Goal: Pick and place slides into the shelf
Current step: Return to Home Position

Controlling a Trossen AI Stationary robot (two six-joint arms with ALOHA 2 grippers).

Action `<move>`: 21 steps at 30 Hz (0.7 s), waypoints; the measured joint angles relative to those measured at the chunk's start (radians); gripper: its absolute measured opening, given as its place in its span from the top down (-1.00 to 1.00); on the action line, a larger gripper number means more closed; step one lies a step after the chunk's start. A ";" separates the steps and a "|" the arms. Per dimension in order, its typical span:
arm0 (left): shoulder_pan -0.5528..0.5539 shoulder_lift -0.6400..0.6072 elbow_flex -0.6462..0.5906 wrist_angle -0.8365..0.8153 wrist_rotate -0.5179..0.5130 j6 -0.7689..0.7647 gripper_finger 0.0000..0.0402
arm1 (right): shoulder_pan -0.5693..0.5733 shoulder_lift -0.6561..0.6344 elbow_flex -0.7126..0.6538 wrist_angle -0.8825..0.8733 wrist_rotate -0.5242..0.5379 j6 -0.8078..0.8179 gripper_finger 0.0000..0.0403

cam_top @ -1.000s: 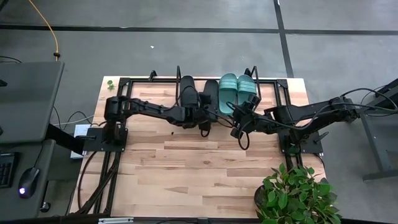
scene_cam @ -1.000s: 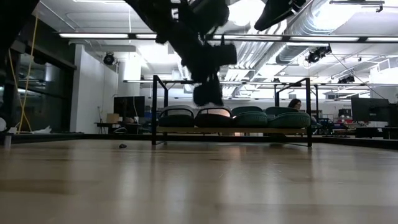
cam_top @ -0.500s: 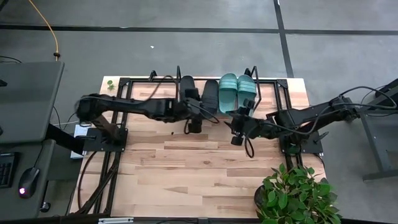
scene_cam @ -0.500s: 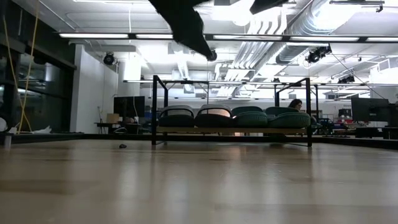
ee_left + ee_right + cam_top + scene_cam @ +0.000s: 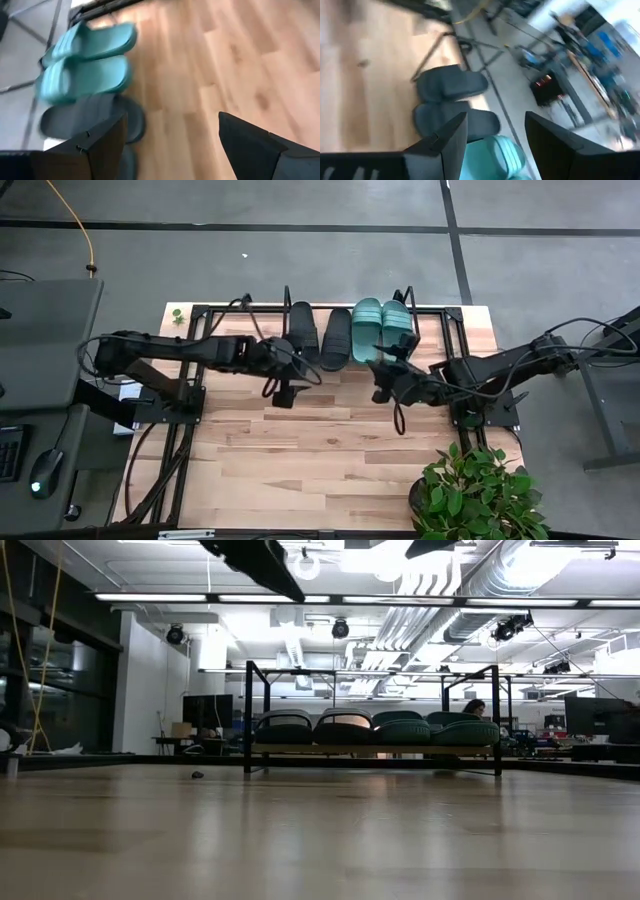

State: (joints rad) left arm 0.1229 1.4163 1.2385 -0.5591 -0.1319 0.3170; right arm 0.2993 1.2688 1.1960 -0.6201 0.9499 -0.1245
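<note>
Four slides lie side by side on the shelf (image 5: 452,320) at the table's far edge: two black slides (image 5: 303,330) on the left and two teal-green slides (image 5: 367,328) on the right. In the low view they sit in a row, soles on the shelf's board (image 5: 370,749). My left gripper (image 5: 284,390) hangs open over the tabletop, in front of and left of the black pair. My right gripper (image 5: 381,370) is open too, just in front of the teal pair. Both wrist views show nothing between the fingers: left gripper (image 5: 170,145), right gripper (image 5: 495,145).
A potted plant (image 5: 478,495) stands at the table's near right corner. Bare wooden tabletop (image 5: 300,450) stretches in front of both grippers. The shelf's black end frames (image 5: 248,715) rise at both ends of the row. A person sits far behind the shelf (image 5: 473,708).
My left gripper has drawn back from the black slides on the shelf, moving toward the table's left and slightly toward its near edge, and has risen to the top edge of the low view. The right gripper has risen a little. The slides have stayed in place.
</note>
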 joint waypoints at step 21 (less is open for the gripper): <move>-0.025 -0.480 -0.607 0.584 -0.023 -0.083 -0.46 | -0.071 -0.688 -0.525 0.494 -0.647 -0.031 0.05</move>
State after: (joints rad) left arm 0.0978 0.9365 0.6314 0.0246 -0.1550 0.2343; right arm 0.2287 0.5810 0.6710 -0.1257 0.3028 -0.1554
